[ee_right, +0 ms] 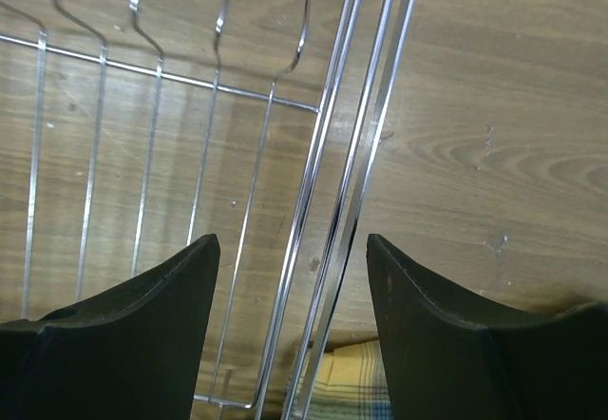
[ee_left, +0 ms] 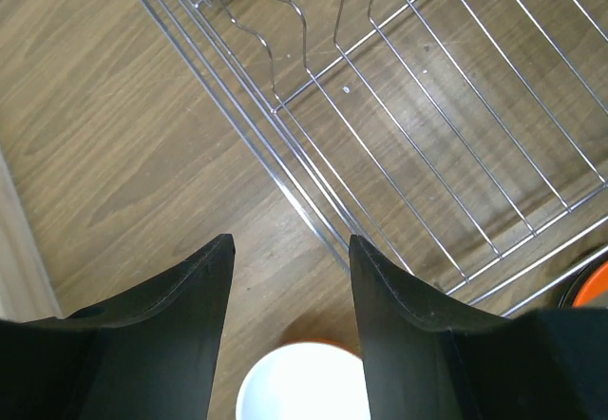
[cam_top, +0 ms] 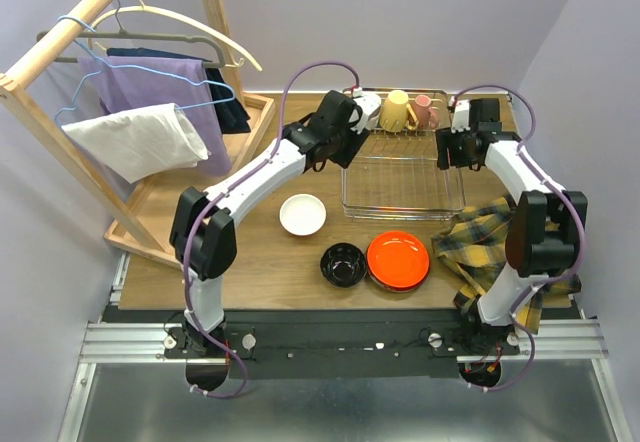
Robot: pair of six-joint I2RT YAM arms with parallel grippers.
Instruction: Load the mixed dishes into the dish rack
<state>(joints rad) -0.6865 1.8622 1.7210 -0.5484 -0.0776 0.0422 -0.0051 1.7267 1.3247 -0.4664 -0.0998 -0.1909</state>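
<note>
The dish rack (cam_top: 402, 174), a silver wire basket, stands at the table's back centre. A cream mug (cam_top: 369, 109), a yellow mug (cam_top: 396, 111) and a pink mug (cam_top: 426, 112) sit along its far end. In front of it on the wood lie a white bowl (cam_top: 302, 214), a black bowl (cam_top: 343, 264) and an orange-red bowl (cam_top: 398, 259). My left gripper (cam_top: 352, 132) hovers over the rack's left rim (ee_left: 285, 168), open (ee_left: 290, 241) and empty, with the white bowl (ee_left: 304, 387) below it. My right gripper (cam_top: 452, 150) is open (ee_right: 292, 239) above the right rim (ee_right: 351, 154), holding nothing.
A plaid cloth (cam_top: 490, 244) lies at the right by the right arm's base, and its corner (ee_right: 353, 384) reaches the rack. A wooden clothes rack (cam_top: 150, 122) with hangers and garments fills the left side, its tray beside the left arm.
</note>
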